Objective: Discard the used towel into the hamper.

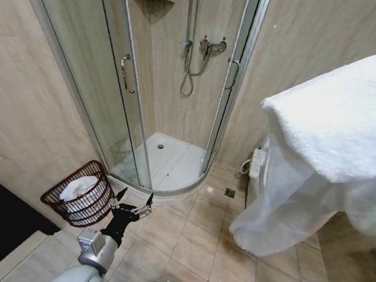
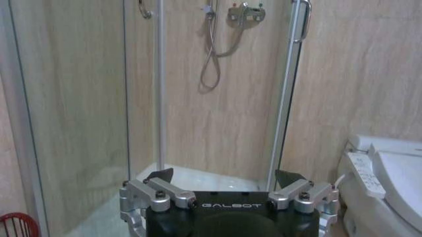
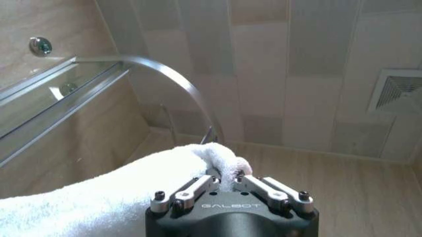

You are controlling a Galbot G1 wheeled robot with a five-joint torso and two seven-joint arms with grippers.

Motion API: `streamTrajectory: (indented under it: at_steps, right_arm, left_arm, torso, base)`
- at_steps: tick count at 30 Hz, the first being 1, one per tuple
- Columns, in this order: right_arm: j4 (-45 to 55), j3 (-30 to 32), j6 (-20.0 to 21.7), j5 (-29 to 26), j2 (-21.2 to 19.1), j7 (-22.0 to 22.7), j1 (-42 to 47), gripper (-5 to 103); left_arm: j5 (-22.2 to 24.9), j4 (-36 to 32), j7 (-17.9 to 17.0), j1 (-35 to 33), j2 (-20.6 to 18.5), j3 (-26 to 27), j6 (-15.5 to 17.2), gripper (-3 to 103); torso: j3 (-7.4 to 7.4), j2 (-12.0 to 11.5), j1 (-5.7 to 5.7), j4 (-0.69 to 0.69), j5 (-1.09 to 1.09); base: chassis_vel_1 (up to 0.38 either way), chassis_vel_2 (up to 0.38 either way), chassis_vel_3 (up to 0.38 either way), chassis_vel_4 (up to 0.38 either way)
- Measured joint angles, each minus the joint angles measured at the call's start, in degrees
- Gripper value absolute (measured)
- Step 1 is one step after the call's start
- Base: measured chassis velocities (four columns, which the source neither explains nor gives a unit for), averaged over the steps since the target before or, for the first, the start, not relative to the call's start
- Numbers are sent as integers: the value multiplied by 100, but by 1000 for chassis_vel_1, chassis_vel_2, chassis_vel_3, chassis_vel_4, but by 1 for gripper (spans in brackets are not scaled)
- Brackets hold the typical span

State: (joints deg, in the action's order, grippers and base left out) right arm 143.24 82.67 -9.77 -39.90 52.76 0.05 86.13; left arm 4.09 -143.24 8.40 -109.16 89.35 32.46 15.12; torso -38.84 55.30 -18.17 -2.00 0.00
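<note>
Towel (image 1: 336, 122) is what sits closest to my head camera: a big white fold held high on my right, draping down well above the floor tiles (image 1: 197, 248). On the right wrist view my right gripper (image 3: 226, 178) has its jaws pinching one bunched corner of the cloth, and that small bite is my main worry; the weight of the hanging part could pull it free, dropping the cloth on the tiles short of the target. Lower down, my left gripper (image 1: 131, 202) is held well above the floor with its jaws spread and holding nothing, just beside the hamper (image 1: 79, 194). That basket sits on the floor against the wall, next to the shower enclosure (image 1: 173, 86), and already has something white inside. It leans in my view, so a brush from the left arm could, I judge, tip it. The towel is well apart from it, across the room, so a long trailing end may catch the toilet (image 2: 389, 173) or miss the narrow rim when I carry it over.
</note>
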Motion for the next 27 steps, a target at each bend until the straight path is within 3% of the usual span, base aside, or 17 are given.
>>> streamTrajectory:
  at_steps: [27]
  right_arm:
    - [-11,57,-2,-55,4,5,-11,6]
  left_arm:
    - [0,0,0,0,0,0,0,100]
  torso:
    - [-398,727,-329,0,0]
  base:
    - [0,0,0,0]
